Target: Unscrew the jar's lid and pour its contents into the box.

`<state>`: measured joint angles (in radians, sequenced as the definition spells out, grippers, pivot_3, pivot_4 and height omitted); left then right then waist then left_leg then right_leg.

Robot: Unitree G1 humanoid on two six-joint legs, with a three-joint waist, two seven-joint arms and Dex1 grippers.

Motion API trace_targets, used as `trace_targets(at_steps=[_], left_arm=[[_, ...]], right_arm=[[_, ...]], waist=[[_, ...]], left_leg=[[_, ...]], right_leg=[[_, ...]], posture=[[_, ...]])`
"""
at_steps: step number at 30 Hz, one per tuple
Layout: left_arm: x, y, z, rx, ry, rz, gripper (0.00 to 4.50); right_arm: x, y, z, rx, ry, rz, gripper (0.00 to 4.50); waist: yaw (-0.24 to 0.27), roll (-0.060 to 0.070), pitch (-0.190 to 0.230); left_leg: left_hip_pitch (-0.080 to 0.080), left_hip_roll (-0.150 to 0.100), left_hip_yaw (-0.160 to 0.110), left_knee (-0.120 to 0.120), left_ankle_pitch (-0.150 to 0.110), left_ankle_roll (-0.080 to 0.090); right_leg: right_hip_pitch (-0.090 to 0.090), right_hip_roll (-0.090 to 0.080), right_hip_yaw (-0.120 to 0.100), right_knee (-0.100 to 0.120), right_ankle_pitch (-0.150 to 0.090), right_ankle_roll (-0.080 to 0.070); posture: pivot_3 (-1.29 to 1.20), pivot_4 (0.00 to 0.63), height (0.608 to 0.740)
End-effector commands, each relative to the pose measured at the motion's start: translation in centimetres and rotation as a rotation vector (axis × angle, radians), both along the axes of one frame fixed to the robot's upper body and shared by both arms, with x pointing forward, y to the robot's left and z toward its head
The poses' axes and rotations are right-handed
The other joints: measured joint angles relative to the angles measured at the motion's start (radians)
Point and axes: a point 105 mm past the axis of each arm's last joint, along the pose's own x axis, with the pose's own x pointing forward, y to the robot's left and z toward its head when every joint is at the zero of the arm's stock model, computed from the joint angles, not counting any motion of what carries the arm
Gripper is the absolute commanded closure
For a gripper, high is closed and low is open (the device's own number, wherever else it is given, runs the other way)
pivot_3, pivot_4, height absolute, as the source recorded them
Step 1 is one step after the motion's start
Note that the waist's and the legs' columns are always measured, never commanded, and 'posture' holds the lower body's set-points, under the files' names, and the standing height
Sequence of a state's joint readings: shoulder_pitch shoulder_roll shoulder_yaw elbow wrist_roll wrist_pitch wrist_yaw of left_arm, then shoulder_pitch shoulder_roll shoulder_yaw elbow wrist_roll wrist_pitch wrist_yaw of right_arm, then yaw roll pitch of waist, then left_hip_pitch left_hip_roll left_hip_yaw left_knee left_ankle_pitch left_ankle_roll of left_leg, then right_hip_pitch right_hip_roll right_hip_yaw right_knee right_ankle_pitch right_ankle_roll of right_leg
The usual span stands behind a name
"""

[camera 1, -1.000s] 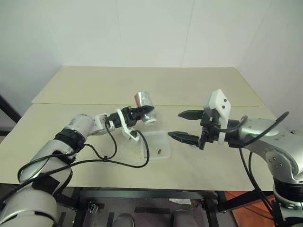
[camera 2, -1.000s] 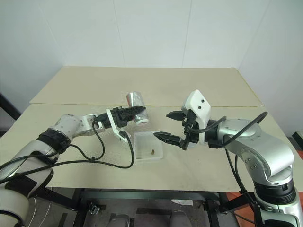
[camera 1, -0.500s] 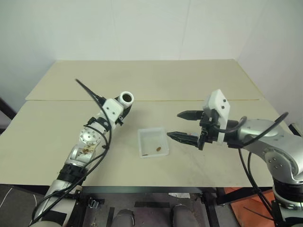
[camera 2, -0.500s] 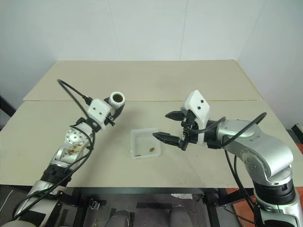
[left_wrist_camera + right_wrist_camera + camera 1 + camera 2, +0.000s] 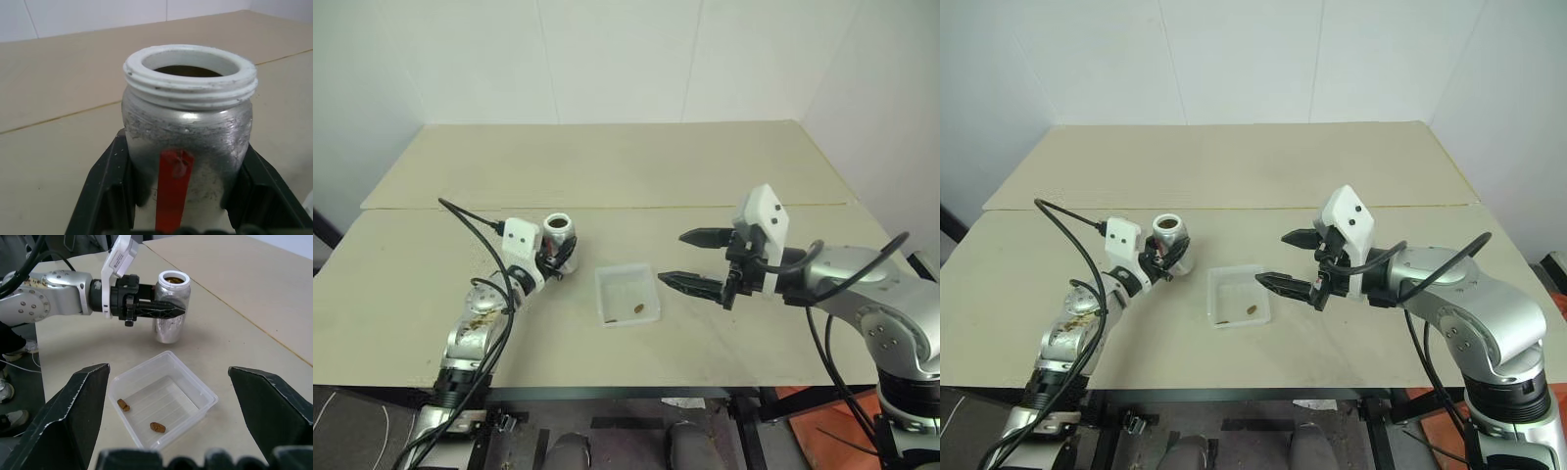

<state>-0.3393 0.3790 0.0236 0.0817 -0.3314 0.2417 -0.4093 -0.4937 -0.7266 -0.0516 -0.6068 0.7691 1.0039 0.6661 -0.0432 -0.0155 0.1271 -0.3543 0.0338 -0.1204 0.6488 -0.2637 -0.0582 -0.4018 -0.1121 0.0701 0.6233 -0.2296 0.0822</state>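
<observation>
the jar [image 5: 170, 308] stands upright on or just above the tabletop [image 5: 636, 166], mouth up and lidless, with its long axis vertical. the left gripper [image 5: 164, 309] is clamped on the jar's body, one finger on each side, coming at it level from the robot's left. in the left wrist view the red label patch faces the camera and the white threaded neck is bare. whether the jar's base touches the tabletop i cannot tell.

the box [image 5: 626, 295] sits just beside the jar, toward the robot's right and slightly nearer the robot. two small brown pieces, the contents [image 5: 157, 427], lie on its floor, one by a wall and one near the middle. something brownish shows inside the jar's mouth, though whether more remains in it is hard to tell.

the right gripper [image 5: 697, 259] hangs above the tabletop on the far side of the box from the jar, its fingers spread wide and holding nothing. the lid is not something i can pick out.

judging by this, the pour looks largely done. the relation that counts next is jar to box: the box lies to the right of the jar's mouth, so any further tipping would lean the jar that way, and the left arm, already holding it, is the one placed to do it or to let go.
</observation>
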Motion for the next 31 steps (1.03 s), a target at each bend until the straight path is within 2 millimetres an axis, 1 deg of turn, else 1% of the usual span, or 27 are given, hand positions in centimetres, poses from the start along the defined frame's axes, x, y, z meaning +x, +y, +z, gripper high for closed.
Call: trace_targets(at_steps=[1, 2, 4, 5, 6, 8, 10, 12, 16, 20, 22, 24, 26, 31], left_arm=[[-0.2, 0.0, 0.0, -0.002, -0.034, -0.010, 2.58], [-0.2, 0.0, -0.3, 0.008, -0.029, -0.009, 2.58], [-0.2, 0.3, -1.1, 0.017, -0.008, -0.005, 1.82], [-0.3, 0.4, -1.3, 0.024, -0.003, -0.005, 1.60], [-0.4, 0.5, -1.5, 0.030, 0.001, -0.005, 1.28], [-0.7, 0.6, -1.5, 0.041, -0.002, -0.009, 0.57], [-1.3, 1.1, -1.3, 0.057, -0.008, -0.017, 0.03], [-2.1, 1.7, -0.9, 0.081, -0.014, -0.035, 0.03], [-5.5, 3.8, 0.9, 0.168, -0.013, -0.138, 0.03], [-9.8, 5.6, 4.2, 0.218, -0.025, -0.312, 0.03], [-11.6, 6.3, 5.8, 0.234, -0.025, -0.387, 0.03], [-12.8, 6.7, 6.9, 0.240, -0.035, -0.443, 0.03], [-13.6, 6.9, 7.7, 0.229, -0.034, -0.475, 0.03], [-13.8, 6.5, 7.6, 0.212, -0.036, -0.473, 0.03]], right_arm=[[-0.5, 0.2, 1.4, 0.017, -0.070, 0.018, 0.01], [-0.5, 0.3, 1.5, 0.018, -0.071, 0.019, 0.01], [-0.6, 0.3, 1.5, 0.019, -0.070, 0.023, 0.00], [-0.6, 0.4, 1.4, 0.018, -0.070, 0.024, 0.00], [-0.6, 0.4, 1.4, 0.018, -0.070, 0.025, 0.00], [-0.7, 0.4, 1.4, 0.017, -0.069, 0.025, 0.00], [-0.7, 0.4, 1.3, 0.014, -0.067, 0.025, 0.00], [-0.8, 0.3, 1.2, 0.013, -0.065, 0.025, 0.00], [-1.0, -0.5, 0.8, -0.003, -0.053, 0.015, 0.00], [-1.1, -1.7, 0.4, -0.017, -0.047, -0.002, 0.00], [-1.3, -2.4, 0.1, -0.026, -0.049, -0.008, 0.00], [-1.4, -2.9, -0.1, -0.034, -0.052, -0.007, 0.00], [-1.5, -3.3, -0.2, -0.045, -0.054, -0.003, 0.00], [-1.8, -3.5, -0.4, -0.048, -0.043, 0.020, 0.00]], waist=[[0.001, 0.000, 0.002], [0.002, 0.000, 0.003], [0.002, 0.000, 0.003], [0.001, 0.000, 0.003], [-0.001, 0.000, 0.004], [0.000, -0.001, 0.007], [0.000, -0.001, 0.008], [-0.001, -0.003, 0.011], [-0.003, -0.003, 0.013], [0.001, -0.004, 0.020], [0.005, -0.004, 0.024], [0.010, -0.004, 0.028], [0.010, -0.004, 0.031], [0.006, -0.005, 0.037]], left_leg=[[0.000, 0.000, 0.000, 0.000, 0.000, 0.000], [0.000, 0.000, 0.000, 0.000, 0.000, 0.000], [0.000, 0.000, 0.000, 0.000, 0.000, 0.000], [0.000, 0.000, 0.000, 0.000, 0.000, 0.000], [0.000, 0.000, 0.000, 0.000, 0.000, 0.000], [0.000, 0.000, 0.000, -0.001, 0.000, 0.000], [0.000, 0.000, 0.000, -0.001, 0.000, 0.000], [0.000, 0.000, 0.000, -0.001, 0.000, 0.000], [0.000, 0.001, 0.000, -0.004, 0.000, 0.000], [0.000, 0.001, 0.001, -0.004, 0.000, 0.000], [0.000, 0.002, 0.001, -0.004, 0.000, 0.000], [0.000, 0.002, 0.001, -0.004, 0.000, 0.000], [0.000, 0.002, 0.001, -0.004, 0.000, 0.000], [0.000, 0.002, 0.001, -0.004, 0.000, 0.000]], right_leg=[[0.000, 0.000, 0.000, 0.000, 0.000, 0.000], [0.000, 0.000, 0.000, 0.000, 0.000, 0.000], [0.000, 0.000, 0.000, 0.000, 0.000, 0.000], [0.000, 0.000, 0.000, 0.000, 0.000, 0.000], [0.000, 0.000, 0.000, 0.000, 0.000, 0.000], [0.000, 0.000, 0.000, 0.000, 0.000, 0.000], [0.000, 0.000, 0.000, 0.000, 0.000, 0.000], [-0.001, 0.000, 0.000, 0.000, 0.000, 0.000], [-0.002, 0.000, 0.000, 0.000, -0.001, -0.001], [-0.002, 0.000, 0.000, 0.001, -0.002, -0.002], [-0.002, 0.000, 0.000, 0.001, -0.003, -0.002], [-0.002, 0.000, -0.001, 0.001, -0.004, -0.001], [-0.002, 0.000, -0.001, 0.001, -0.005, 0.001], [-0.002, 0.000, -0.001, 0.001, -0.005, 0.000]], posture=[[0.00, 0.150, 0.740], [0.00, 0.150, 0.740], [0.00, 0.150, 0.740], [0.00, 0.150, 0.740], [0.00, 0.150, 0.740], [0.00, 0.150, 0.740], [0.00, 0.150, 0.740], [0.00, 0.150, 0.740], [0.00, 0.150, 0.740], [0.00, 0.150, 0.740], [0.00, 0.150, 0.740], [0.00, 0.150, 0.740], [0.00, 0.150, 0.740], [0.00, 0.150, 0.740]])
